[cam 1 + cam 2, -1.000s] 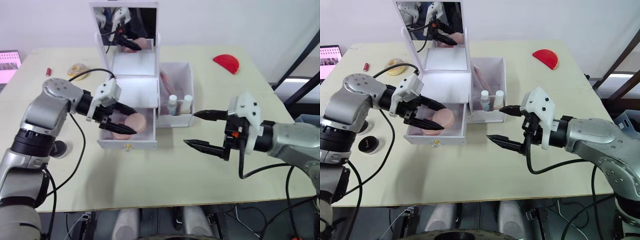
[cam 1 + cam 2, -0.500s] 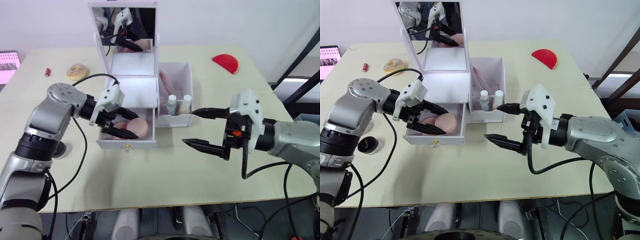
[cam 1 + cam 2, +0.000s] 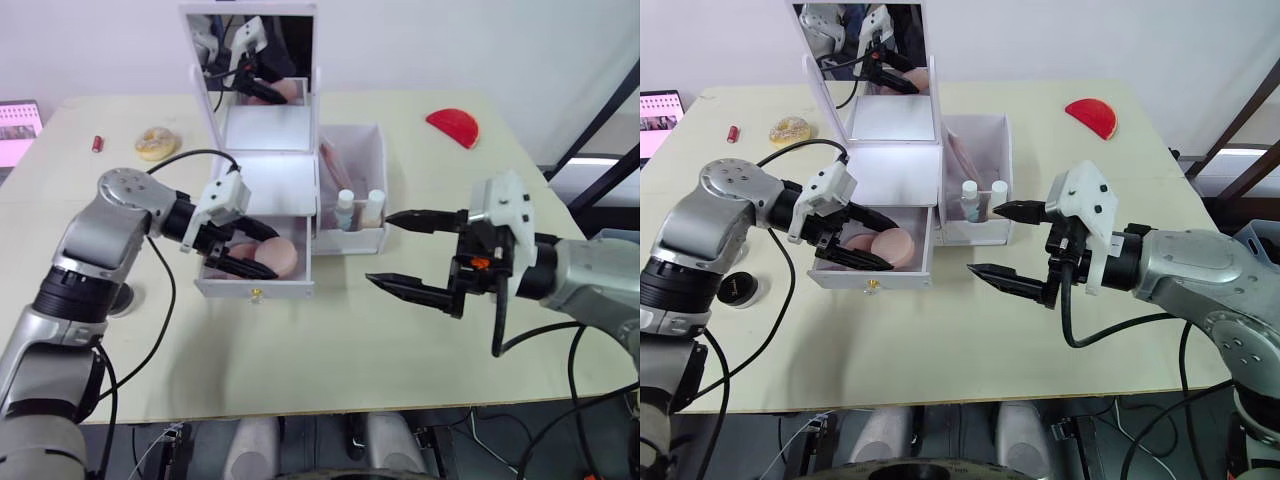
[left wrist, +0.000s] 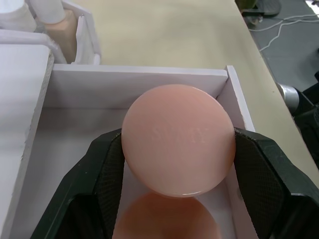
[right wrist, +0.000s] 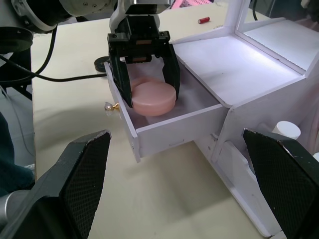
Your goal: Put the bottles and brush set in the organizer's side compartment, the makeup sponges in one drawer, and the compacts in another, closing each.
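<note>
Pink compact (image 4: pixel 178 140), pinched between the left gripper's (image 3: pixel 245 249) fingers inside the open drawer (image 5: pixel 172 130), should be lowered flat before release, while the right gripper (image 3: pixel 408 254) waits spread.

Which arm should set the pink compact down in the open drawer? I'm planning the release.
Left. Its end effector is shut on the pink compact inside the open drawer. The right end effector hangs open, apart from the organizer.

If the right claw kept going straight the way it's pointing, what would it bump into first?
Probably the open drawer of the white organizer, near its front corner. The right claw is open and aims toward it across bare table, though depth is hard to judge.
</note>
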`<act>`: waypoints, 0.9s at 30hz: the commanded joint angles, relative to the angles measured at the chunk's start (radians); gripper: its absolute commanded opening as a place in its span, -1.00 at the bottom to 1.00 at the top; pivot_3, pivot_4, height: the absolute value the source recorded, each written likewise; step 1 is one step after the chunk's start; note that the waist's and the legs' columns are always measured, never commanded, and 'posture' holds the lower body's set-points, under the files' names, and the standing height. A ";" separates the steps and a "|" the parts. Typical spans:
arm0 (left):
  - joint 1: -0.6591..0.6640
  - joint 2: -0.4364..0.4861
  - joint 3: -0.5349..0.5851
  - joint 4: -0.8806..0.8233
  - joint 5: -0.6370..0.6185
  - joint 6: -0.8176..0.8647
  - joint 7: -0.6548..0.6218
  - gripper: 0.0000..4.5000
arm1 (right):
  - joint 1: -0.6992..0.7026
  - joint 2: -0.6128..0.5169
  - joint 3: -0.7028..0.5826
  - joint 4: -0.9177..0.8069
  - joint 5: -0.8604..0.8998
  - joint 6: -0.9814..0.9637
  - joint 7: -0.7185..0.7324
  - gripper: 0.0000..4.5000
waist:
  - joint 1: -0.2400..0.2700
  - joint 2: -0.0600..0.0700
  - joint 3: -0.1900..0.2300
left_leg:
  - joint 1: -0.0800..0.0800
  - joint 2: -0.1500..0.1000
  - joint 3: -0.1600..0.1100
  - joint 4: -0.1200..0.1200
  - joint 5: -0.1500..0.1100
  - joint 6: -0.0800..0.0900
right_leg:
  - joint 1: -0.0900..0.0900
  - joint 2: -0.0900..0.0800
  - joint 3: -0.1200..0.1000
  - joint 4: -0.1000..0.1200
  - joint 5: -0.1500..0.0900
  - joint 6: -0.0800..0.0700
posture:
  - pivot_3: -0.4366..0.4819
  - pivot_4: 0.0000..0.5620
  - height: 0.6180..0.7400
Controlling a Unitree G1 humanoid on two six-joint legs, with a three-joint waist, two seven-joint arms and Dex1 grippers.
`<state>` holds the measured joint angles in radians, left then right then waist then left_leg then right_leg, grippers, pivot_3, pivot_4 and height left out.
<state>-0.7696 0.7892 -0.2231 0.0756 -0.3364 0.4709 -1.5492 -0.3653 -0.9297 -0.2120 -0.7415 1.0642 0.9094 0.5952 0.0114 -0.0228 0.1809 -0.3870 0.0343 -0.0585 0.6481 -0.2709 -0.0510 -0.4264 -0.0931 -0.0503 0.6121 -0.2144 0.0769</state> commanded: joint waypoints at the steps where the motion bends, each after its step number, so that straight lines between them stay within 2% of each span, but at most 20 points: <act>1: -0.001 -0.001 0.005 -0.022 -0.002 -0.011 0.000 0.19 | -0.004 -0.008 -0.031 -0.010 0.008 -0.022 -0.001 1.00 | 0.000 0.000 0.000 | 0.000 0.000 0.000 0.000 0.000 0.000 | 0.000 0.000 0.000 0.000 0.000 0.000 | -0.05 -0.47 0.99; 6: 0.003 -0.009 0.005 -0.019 0.005 -0.020 0.009 0.19 | -0.007 -0.007 -0.031 -0.010 0.012 -0.023 -0.003 1.00 | 0.000 0.000 0.000 | 0.000 0.000 0.000 0.000 0.000 0.000 | 0.000 0.000 0.000 0.000 0.000 0.000 | -0.05 -0.47 0.99; 8: 0.001 -0.011 0.008 -0.020 0.003 -0.019 0.012 0.64 | -0.008 -0.006 -0.030 -0.011 0.012 -0.023 -0.003 1.00 | 0.000 0.000 0.000 | 0.000 0.000 0.000 0.000 0.000 0.000 | 0.000 0.000 0.000 0.000 0.000 0.000 | -0.05 -0.47 0.99; 10: -0.003 -0.013 0.013 -0.021 -0.002 -0.015 0.015 0.98 | -0.009 -0.005 -0.030 -0.012 0.014 -0.023 -0.005 1.00 | 0.000 0.000 0.000 | 0.000 0.000 0.000 0.000 0.000 0.000 | 0.000 0.000 0.000 0.000 0.000 0.000 | -0.05 -0.47 0.99; 27: -0.043 0.015 0.086 -0.048 -0.061 0.041 0.043 0.98 | -0.017 0.006 -0.002 0.002 -0.013 -0.045 0.004 1.00 | 0.000 0.000 0.000 | 0.000 0.000 0.000 0.000 0.000 0.000 | 0.000 0.000 0.000 0.000 0.000 0.000 | -0.05 -0.47 0.99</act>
<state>-0.7931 0.7888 -0.1727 0.0618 -0.3784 0.5047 -1.5104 -0.3657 -0.9239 -0.2032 -0.7391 1.0598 0.8858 0.5963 0.0110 -0.0228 0.1808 -0.3868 0.0343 -0.0586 0.6483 -0.2709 -0.0509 -0.4263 -0.0931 -0.0502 0.6126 -0.2143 0.0770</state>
